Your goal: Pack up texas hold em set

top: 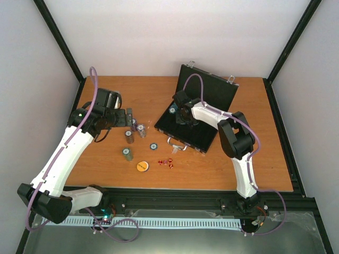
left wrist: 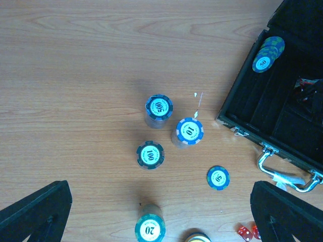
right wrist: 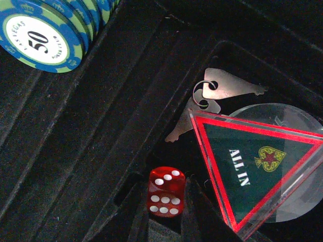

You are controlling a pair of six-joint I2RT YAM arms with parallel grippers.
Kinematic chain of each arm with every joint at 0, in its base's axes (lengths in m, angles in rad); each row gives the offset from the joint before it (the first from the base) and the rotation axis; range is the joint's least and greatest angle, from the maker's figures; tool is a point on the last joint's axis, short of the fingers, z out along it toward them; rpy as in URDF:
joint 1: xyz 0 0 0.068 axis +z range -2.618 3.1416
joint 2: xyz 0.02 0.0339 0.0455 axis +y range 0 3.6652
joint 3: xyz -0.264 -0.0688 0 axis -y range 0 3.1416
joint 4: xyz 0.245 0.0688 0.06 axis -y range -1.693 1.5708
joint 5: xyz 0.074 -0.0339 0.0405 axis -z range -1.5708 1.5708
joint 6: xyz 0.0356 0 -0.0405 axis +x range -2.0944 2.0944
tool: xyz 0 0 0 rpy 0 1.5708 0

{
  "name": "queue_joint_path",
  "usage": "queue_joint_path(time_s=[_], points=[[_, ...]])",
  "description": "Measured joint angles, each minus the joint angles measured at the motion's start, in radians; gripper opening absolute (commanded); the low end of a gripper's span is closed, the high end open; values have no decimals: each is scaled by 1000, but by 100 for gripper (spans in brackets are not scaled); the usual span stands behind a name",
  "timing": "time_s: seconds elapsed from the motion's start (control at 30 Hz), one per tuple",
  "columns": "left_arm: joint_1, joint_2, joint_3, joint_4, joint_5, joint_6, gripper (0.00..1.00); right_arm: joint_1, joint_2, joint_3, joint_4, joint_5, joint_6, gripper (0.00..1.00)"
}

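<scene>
The left end effector (top: 127,117) hangs with its fingers spread wide apart, holding nothing, above the chip stacks (left wrist: 159,107) standing on the tabletop (top: 116,95). At 6 o'clock from the stacks lies the orange disc (top: 142,166), with loose red dice (top: 167,162) at its 3 o'clock. The black case (top: 198,136) lies open at 2 o'clock from those dice, with a row of 50 chips (right wrist: 43,35) in one slot. The right end effector (top: 179,112) reaches inside the case, clamped on a red die (right wrist: 165,196). The ALL IN triangle (right wrist: 252,171) lies at the die's 3 o'clock, with keys (right wrist: 222,88) at the triangle's 12 o'clock.
</scene>
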Motion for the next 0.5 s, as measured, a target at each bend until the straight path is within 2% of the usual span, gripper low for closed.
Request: queue_joint_path(time_s=[0.1, 0.3, 0.5], points=[[0, 0, 0, 0, 0, 0, 100, 0, 8, 9, -1, 2, 7, 18], [0, 0, 0, 0, -1, 0, 100, 0, 12, 13, 2, 8, 15, 27], [0, 0, 0, 0, -1, 0, 100, 0, 15, 13, 6, 14, 17, 30]])
